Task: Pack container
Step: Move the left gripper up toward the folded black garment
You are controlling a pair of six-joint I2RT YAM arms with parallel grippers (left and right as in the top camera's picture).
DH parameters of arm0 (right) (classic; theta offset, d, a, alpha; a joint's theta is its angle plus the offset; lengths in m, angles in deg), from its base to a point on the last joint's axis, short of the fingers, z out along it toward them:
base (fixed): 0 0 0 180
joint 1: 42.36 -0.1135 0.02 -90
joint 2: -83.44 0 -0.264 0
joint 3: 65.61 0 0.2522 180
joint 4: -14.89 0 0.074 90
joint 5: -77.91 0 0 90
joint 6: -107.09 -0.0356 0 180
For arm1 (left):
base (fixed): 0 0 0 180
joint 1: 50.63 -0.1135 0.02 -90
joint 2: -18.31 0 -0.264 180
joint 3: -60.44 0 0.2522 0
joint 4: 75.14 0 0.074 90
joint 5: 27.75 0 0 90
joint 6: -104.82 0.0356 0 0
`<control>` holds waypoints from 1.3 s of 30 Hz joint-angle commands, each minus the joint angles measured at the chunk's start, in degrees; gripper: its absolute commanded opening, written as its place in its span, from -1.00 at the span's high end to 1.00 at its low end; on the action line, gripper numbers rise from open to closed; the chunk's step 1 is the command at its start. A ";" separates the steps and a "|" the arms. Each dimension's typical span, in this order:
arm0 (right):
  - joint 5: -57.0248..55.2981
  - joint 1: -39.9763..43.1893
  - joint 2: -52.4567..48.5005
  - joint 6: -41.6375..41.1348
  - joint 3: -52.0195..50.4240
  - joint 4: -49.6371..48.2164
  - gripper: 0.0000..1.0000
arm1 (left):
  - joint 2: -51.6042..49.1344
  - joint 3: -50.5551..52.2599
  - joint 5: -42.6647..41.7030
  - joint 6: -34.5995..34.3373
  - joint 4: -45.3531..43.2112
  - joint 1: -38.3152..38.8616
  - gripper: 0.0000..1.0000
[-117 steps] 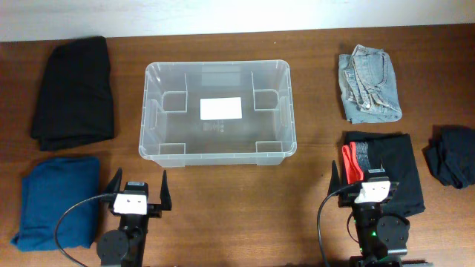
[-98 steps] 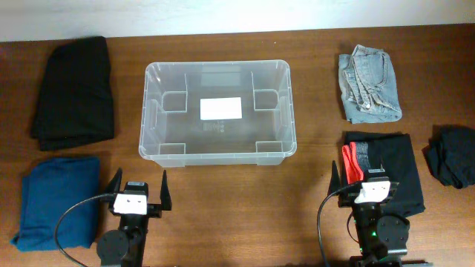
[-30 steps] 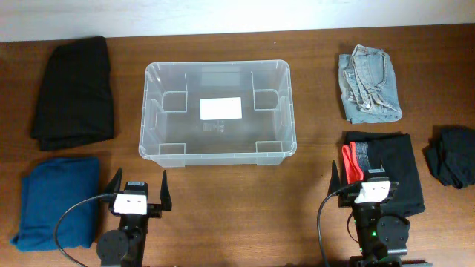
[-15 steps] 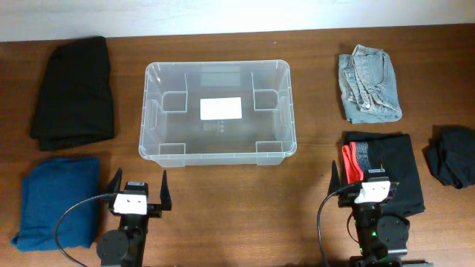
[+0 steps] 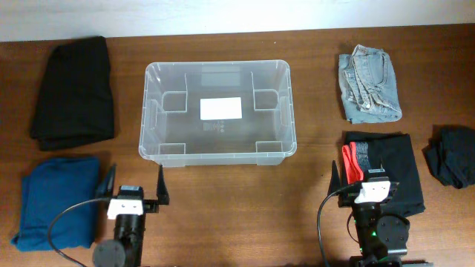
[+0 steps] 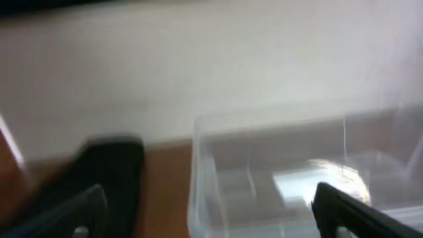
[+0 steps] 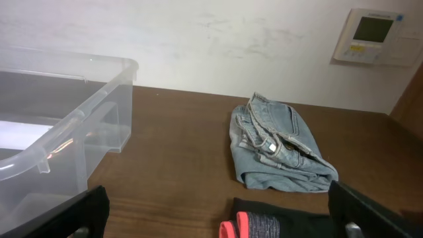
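The container (image 5: 215,156) sits empty at mid-worktop, with garments on both sides. Both pairs of jaws stand apart, holding nothing. Start with the blue cloth (image 5: 56,200) beside the left jaws: pinch all folded layers, clear the rim, lay it flat.

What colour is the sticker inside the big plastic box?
White. The label shows best in the overhead view.

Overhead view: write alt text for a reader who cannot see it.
An empty clear container sits on a table, a black garment and a blue garment left of it, jeans, a black-and-red garment and a dark bundle right of it. The left pincer and right pincer stand open in front.
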 commanded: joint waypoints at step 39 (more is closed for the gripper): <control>-0.33 0.39 0.59 0.22 -0.31 0.33 -0.97 | -63.36 -78.23 -0.42 3.93 59.14 -8.96 -0.99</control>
